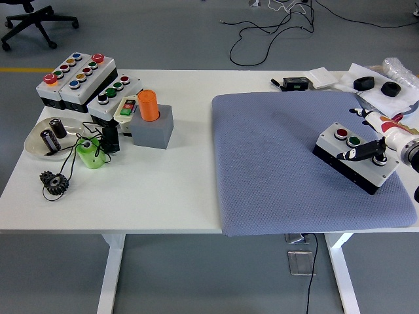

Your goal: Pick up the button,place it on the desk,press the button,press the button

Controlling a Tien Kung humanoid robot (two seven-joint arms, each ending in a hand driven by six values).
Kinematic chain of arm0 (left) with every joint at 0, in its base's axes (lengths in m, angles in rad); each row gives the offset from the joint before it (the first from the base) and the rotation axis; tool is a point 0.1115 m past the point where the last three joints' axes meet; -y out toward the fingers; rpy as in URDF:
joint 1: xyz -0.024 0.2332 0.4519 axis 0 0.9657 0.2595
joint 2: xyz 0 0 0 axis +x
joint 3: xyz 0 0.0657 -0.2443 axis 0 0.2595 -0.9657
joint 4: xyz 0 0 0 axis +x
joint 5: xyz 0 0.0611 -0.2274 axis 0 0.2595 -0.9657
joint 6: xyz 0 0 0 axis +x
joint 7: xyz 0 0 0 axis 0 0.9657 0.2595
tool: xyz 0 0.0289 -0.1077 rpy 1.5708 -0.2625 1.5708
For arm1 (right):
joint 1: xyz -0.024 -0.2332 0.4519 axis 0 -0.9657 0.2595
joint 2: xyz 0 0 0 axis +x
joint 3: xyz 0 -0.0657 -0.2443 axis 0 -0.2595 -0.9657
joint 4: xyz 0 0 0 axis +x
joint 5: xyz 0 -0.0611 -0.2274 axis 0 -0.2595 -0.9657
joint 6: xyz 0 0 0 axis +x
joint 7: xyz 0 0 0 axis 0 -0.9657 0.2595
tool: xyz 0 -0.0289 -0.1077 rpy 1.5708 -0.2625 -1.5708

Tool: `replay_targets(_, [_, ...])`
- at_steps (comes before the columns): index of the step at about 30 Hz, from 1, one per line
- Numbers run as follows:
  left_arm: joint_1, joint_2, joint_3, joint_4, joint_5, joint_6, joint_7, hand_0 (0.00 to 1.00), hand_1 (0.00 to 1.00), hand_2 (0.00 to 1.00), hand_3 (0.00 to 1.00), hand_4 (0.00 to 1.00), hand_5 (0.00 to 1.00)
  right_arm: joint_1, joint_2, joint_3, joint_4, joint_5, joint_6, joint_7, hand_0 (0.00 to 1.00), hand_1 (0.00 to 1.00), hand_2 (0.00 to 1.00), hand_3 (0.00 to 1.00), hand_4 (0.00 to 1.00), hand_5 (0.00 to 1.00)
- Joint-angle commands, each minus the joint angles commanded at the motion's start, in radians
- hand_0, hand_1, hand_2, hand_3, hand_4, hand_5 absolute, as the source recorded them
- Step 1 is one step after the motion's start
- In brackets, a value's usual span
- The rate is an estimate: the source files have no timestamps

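The right robot hand point(368, 152) comes in from three o'clock and lies over the near end of the button box point(357, 156), its dark fingers point(353, 154) stretched along the white lid; whether they grip the box or only rest on it, I cannot tell from here. The box sits tilted on the grey-blue mat point(275, 163) at about four o'clock, with its red button point(341, 133) and green button point(354, 140) uncovered just toward eleven o'clock of the fingertips. It looks already set down, so my guess is the pressing step is starting. The next move calls for shifting a fingertip over one button and pushing straight down without sliding the box. Over at ten o'clock on the worktop point(163, 196) sit more button boxes point(78, 78) and an orange cylinder point(148, 104). No left hand shows.
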Motion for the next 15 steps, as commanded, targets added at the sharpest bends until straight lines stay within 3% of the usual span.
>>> replay_targets(6, [-0.005,0.003,-0.012,0.001,0.005,0.001,-0.001,0.597,0.52,0.493,0.463,0.271,0.978,0.032,0.043,-0.01,-0.068,-0.027,0.021,-0.027,0.997,0.929,0.998,0.998,0.998,0.239])
replay_targets(15, [-0.01,0.005,-0.024,0.001,0.009,0.005,-0.004,0.598,0.518,0.492,0.455,0.272,0.977,0.062,0.089,-0.019,-0.113,0.012,0.043,-0.071,0.98,0.921,0.998,0.998,0.998,0.261])
